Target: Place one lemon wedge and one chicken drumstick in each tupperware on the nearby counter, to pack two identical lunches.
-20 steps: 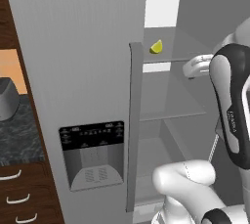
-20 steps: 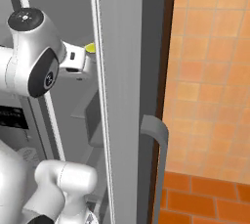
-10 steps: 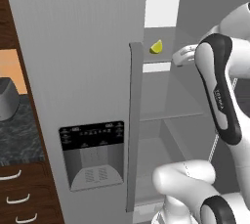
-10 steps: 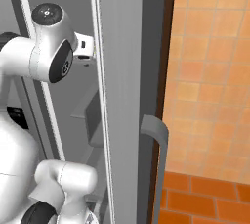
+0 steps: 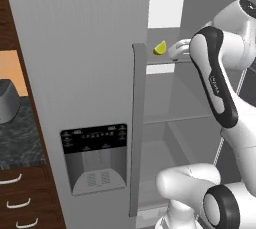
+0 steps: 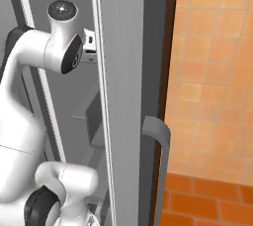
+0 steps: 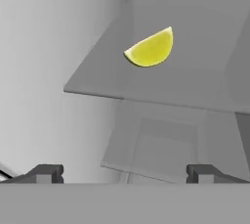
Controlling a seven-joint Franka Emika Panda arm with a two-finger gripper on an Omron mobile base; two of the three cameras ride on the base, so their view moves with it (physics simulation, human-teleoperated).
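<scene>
Inside, the open fridge [image 5: 165,138] shows grey shelves to the right of its closed left door [image 5: 75,48], and the counter [image 5: 17,138] lies well off to the left past that door. Largest of the moving parts, the arm [image 5: 215,88] rises from the near right, bends at a high elbow and reaches left toward the upper shelf [image 7: 195,76]. Its gripper [image 7: 124,173] is level with that shelf's near edge, jaws spread wide and holding nothing, with the fingertips [image 7: 46,173] still short of the target. Smallest, the lemon wedge [image 7: 150,49] sits alone on that upper shelf, near its left side, curved rind down and cut faces up.

By my judgement the wedge is light, slightly soft and probably slick on the rind. It should be pinched across its two flat cut faces near the thick middle, gently, since a hard squeeze could make it squirt sideways along the smooth shelf.
</scene>
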